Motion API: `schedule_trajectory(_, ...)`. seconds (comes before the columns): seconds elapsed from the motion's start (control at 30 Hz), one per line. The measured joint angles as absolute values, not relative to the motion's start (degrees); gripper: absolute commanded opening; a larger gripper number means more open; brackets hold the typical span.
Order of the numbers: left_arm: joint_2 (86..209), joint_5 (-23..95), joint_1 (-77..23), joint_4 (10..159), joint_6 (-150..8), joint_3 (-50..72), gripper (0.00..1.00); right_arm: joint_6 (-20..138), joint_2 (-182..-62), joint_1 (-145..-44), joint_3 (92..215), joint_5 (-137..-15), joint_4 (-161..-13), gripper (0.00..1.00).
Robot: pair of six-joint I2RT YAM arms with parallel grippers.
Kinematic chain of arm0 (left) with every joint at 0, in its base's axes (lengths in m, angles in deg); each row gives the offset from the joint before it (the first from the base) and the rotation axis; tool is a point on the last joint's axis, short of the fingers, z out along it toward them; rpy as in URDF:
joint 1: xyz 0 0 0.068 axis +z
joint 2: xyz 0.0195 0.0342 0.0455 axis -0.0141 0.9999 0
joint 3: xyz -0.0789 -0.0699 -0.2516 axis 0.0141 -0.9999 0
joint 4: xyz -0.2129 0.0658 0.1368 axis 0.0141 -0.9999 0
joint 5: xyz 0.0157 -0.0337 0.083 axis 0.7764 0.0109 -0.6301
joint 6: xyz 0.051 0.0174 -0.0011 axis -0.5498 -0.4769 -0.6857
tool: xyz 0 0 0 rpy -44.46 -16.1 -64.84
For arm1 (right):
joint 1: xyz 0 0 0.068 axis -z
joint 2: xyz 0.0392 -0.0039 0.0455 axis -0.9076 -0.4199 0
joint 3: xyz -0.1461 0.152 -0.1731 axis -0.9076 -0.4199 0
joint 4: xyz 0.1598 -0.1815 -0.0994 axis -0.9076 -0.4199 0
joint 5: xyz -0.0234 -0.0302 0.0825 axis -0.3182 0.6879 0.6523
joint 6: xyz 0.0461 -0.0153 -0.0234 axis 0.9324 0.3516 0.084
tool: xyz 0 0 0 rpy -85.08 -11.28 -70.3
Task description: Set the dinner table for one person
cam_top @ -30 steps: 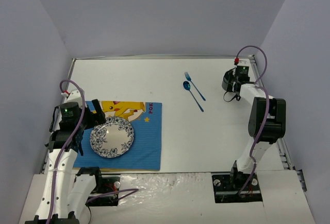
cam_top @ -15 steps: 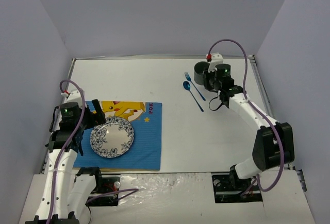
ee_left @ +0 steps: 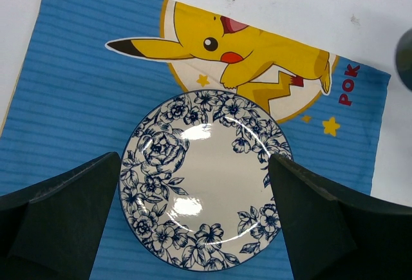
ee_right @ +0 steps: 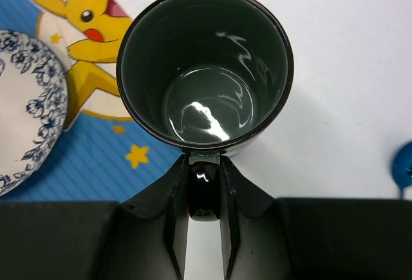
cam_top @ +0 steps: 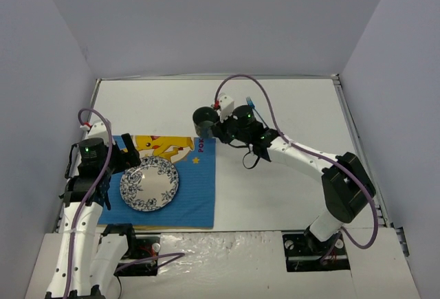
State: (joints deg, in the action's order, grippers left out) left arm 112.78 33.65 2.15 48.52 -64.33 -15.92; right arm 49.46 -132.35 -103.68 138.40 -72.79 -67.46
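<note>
Top external, white dinner table (cam_top: 275, 189), left fingers (ee_left: 64, 215) wide, right fingers (ee_right: 161, 209) gripping mug (ee_right: 206, 93).

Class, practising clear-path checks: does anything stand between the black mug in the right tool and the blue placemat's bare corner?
Nothing visible does. The right tool holds the glossy black ceramic mug by its handle at the far right corner of the blue cloth placemat; the floral white plate sits apart.

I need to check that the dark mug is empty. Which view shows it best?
Right wrist: the mug fills the frame, mouth up, empty inside, its handle pinched by the right gripper. Top external shows it small, by the placemat's far corner. Left wrist catches only a dark sliver at the edge.
</note>
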Motion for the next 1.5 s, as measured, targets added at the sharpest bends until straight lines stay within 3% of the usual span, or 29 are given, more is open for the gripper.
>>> schedule_trajectory(0.27, 112.8, 33.5, 2.1, 48.5, -64.3, -15.9, 0.97, 49.1, -137.4, -108.7, 135.4, -71.7, -60.1, 0.0)
schedule_trajectory(0.83, 112.8, 33.5, 2.2, 48.5, -64.3, -15.9, 0.97, 48.9, -141.6, -109.9, 130.3, -71.5, -52.4, 0.0)
schedule_trajectory(0.9, 112.8, 33.5, 2.1, 48.5, -64.3, -15.9, 0.97, 48.7, -141.8, -109.9, 129.1, -71.5, -52.0, 0.05)
schedule_trajectory(1.13, 112.8, 33.5, 2.1, 48.5, -64.3, -15.9, 0.97, 47.5, -141.5, -109.9, 126.7, -71.3, -50.5, 0.63)
schedule_trajectory(1.27, 112.8, 33.5, 2.1, 48.5, -64.3, -15.9, 0.97, 46.7, -138.7, -109.7, 126.0, -71.3, -53.6, 0.87)
schedule_trajectory(1.5, 112.8, 33.5, 2.2, 48.5, -64.3, -15.9, 0.97, 45.9, -127.8, -103.1, 129.0, -69.9, -64.2, 0.89)
